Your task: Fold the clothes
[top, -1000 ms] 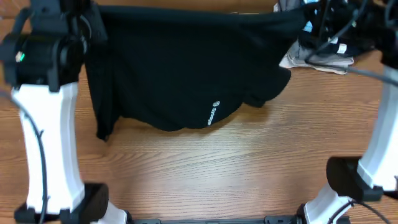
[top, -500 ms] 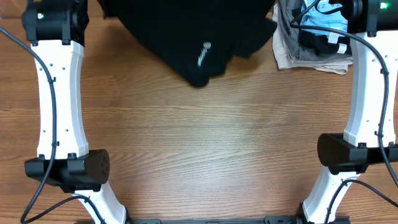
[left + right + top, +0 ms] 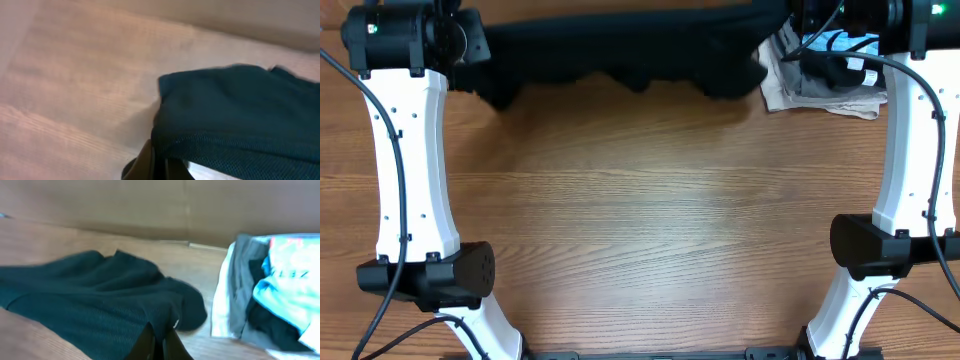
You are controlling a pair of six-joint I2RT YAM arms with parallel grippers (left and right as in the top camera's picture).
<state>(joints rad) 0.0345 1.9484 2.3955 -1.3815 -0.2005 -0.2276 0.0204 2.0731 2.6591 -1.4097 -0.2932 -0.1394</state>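
**Left end effector** (image 3: 157,162): jaws fully closed, pinching a hemmed edge of the black T-shirt (image 3: 620,55). In the left wrist view the cloth rises straight out of the fingers (image 3: 144,161) and spreads away to the right. The overhead view hides the grip behind the arm's housing.

**Right end effector** (image 3: 160,342): jaws fully closed, nipping a fold of the same T-shirt. In the right wrist view the fabric runs from the fingers (image 3: 146,342) out to the left, with a short rounded lobe to the right of the grip.

**T-shirt**: held at both ends and drawn out between the two end effectors. It forms a long, narrow dark band at the far side of the tabletop (image 3: 640,220), left of the pile (image 3: 830,85).
- Long axis: left to right, from one end effector to the other.
- Far edge: fairly straight.
- Near edge: sagging in uneven scallops toward the robot.
- Right end: just beside the pile; contact cannot be told.
- Whether the band lies on the tabletop or hangs just above it cannot be told.

**Pile**: beige, grey and dark pieces, with a light-blue garment (image 3: 292,275) bearing dark lettering on top, under the right arm.
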